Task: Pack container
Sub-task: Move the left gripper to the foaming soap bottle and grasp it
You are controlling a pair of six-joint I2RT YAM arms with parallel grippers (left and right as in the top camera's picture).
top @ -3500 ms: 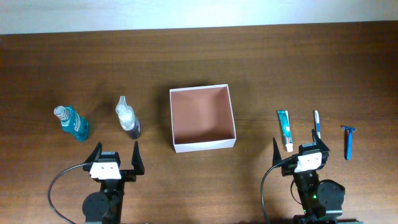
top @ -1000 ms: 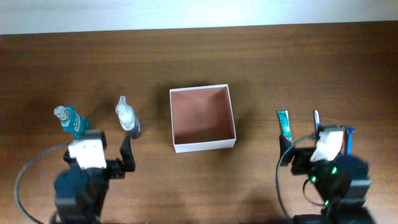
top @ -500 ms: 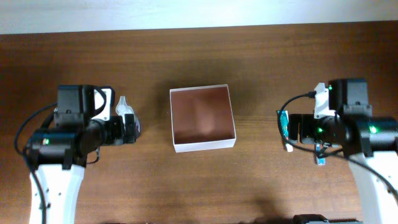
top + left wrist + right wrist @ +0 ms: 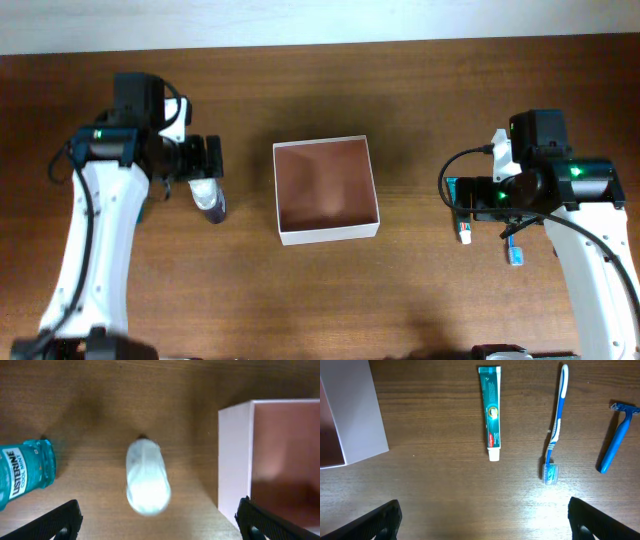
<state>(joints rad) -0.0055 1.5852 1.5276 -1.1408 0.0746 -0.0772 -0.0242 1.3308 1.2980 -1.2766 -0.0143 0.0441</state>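
The container [image 4: 329, 234] is a square white-walled box with a reddish-brown inside at the table's middle; its wall shows in the left wrist view [image 4: 235, 460] and the right wrist view [image 4: 355, 420]. My left gripper [image 4: 200, 160] is open and empty above a clear spray bottle [image 4: 209, 197], which stands between the fingers [image 4: 157, 531] in the left wrist view [image 4: 147, 477]. A blue mouthwash bottle [image 4: 22, 472] stands left of it. My right gripper [image 4: 472, 198] is open and empty [image 4: 482, 522] above a toothpaste tube [image 4: 491, 412], a toothbrush [image 4: 555, 425] and a blue razor [image 4: 619, 435].
In the overhead view the left arm hides most of the mouthwash bottle. The right arm hides the razor and most of the toothpaste [image 4: 463, 228] and the toothbrush [image 4: 515, 256]. The brown wooden table [image 4: 330, 300] ends at a white wall at the back.
Both arms have lifted from the table's front edge and swung outward and back. The left gripper is now over the spray bottle, the right over the toothpaste and toothbrush. No object has moved.
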